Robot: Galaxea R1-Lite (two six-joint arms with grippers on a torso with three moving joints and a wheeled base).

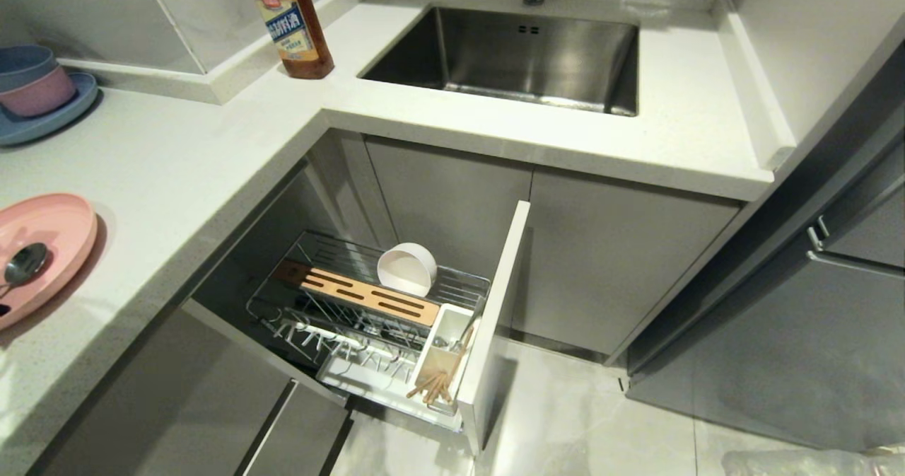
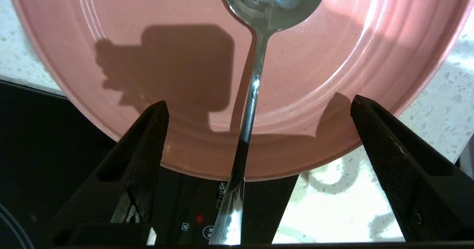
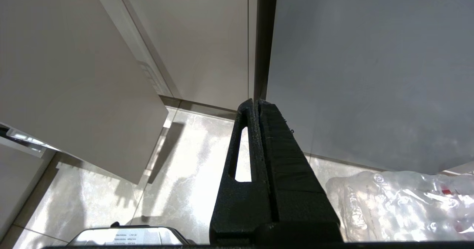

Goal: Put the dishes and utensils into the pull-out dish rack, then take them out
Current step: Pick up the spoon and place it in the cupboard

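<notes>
The pink plate (image 1: 42, 242) lies on the counter at far left, and the metal spoon (image 1: 25, 262) rests on it. In the left wrist view my left gripper (image 2: 259, 100) hovers open over the plate (image 2: 166, 56). The spoon's handle (image 2: 255, 90) runs midway between the fingers (image 2: 148, 141), touching neither. The pull-out dish rack (image 1: 353, 306) stands open under the counter. Leaning in its wires is the cream bowl (image 1: 406, 269), and the chopsticks (image 1: 438, 384) sit in its white cup (image 1: 444, 341). My right gripper (image 3: 256, 101) hangs shut and empty above the floor.
A black cooktop (image 2: 37, 149) borders the plate. Small blue and pink bowls sit on a blue plate (image 1: 35, 90) at the back left. A sauce bottle (image 1: 290, 23) stands beside the sink (image 1: 523, 51). The rack's door front (image 1: 495, 320) juts out. A plastic bag (image 3: 400, 204) lies on the floor.
</notes>
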